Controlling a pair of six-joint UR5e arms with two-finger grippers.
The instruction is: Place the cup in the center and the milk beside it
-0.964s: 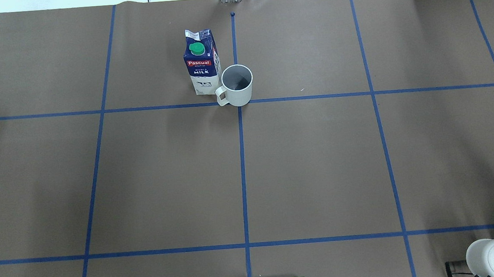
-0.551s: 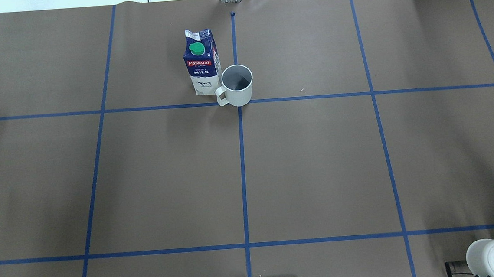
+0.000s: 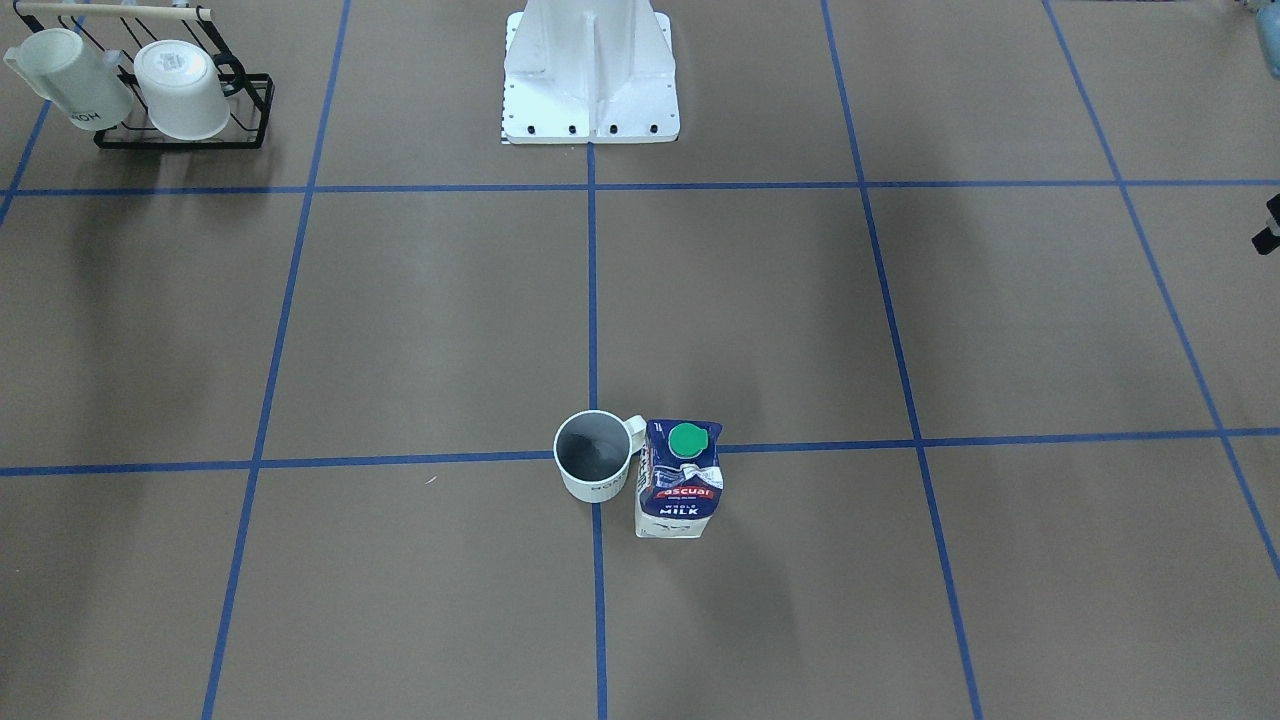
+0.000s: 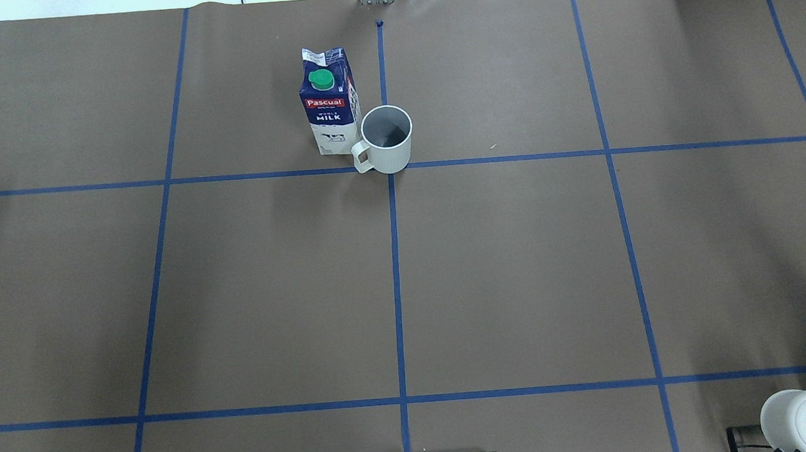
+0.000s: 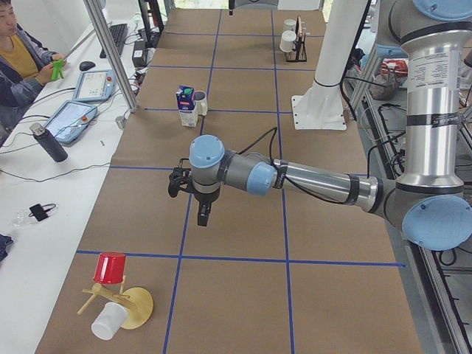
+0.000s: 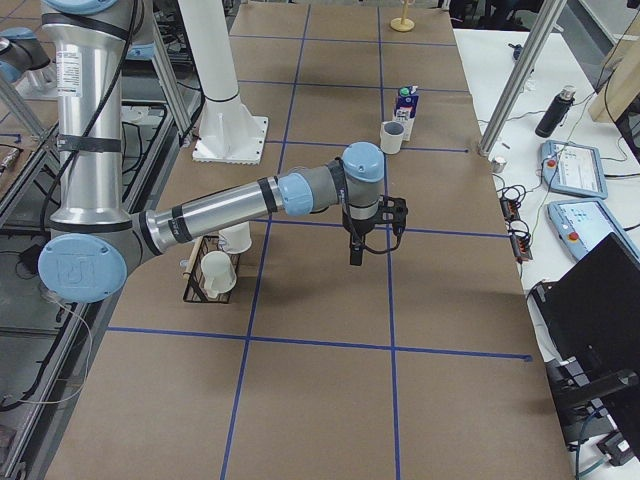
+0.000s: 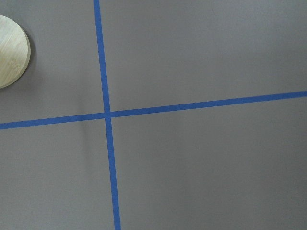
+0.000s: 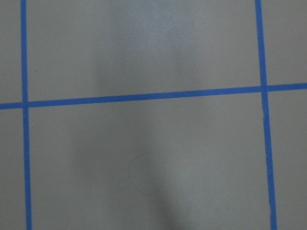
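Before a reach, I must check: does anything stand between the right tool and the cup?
Nothing visible does. Only bare table lies between the right tool and the cup; the milk stands beyond it.

Crossed blue tape lines (image 7: pixel 107 115), wooden disc (image 7: pixel 12 57) at left edge

The cup (image 4: pixel 388 142) is white, dark grey inside, its lettering seemingly grey; the milk (image 4: pixel 330 110) is dark blue and white, with red band, green cap.
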